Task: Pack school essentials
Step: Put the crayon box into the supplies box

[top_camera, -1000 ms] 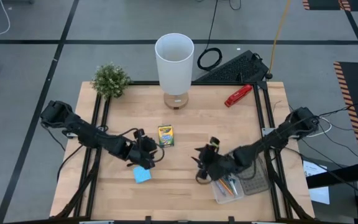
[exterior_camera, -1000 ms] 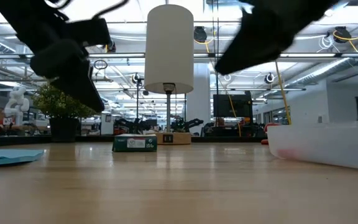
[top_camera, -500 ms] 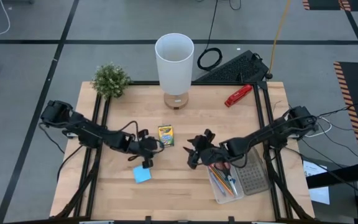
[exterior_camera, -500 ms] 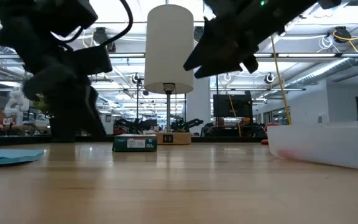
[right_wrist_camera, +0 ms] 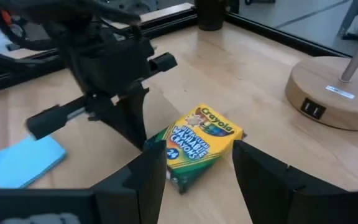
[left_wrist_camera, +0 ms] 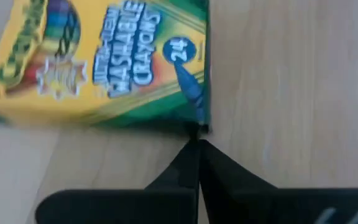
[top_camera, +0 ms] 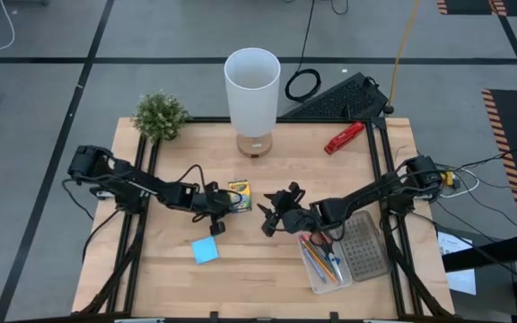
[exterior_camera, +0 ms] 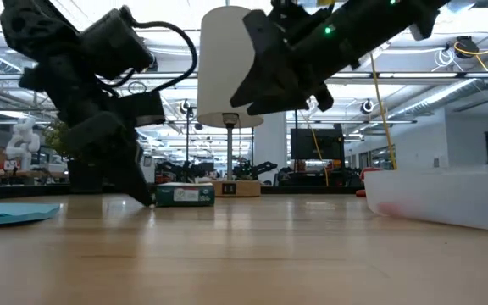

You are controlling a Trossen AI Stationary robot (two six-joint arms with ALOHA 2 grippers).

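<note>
The yellow-green crayon box lies flat on the table's middle, face up. My left gripper is shut, its tips down at the table by the box's near left corner. My right gripper hovers open just right of the box, which shows ahead between its fingers. The blue sticky-note pad lies flat, nearer the front edge. Pencils, pens and red-handled scissors lie in a clear bin at the near right. My left gripper's shut fingertips stand against one corner of the crayon box, the near left one. The fingers slant down from the table's left. The box lies flat on the wood.
A white lamp stands at the far middle, with a small plant at the far left corner and a red stapler-like tool at the far right. Bare wood lies around the box and along the front edge.
My left gripper has gone from above the wood near the crayon box down to the table beside it. My right gripper has left the bin and travelled toward the table's left, up to the box's right side.
</note>
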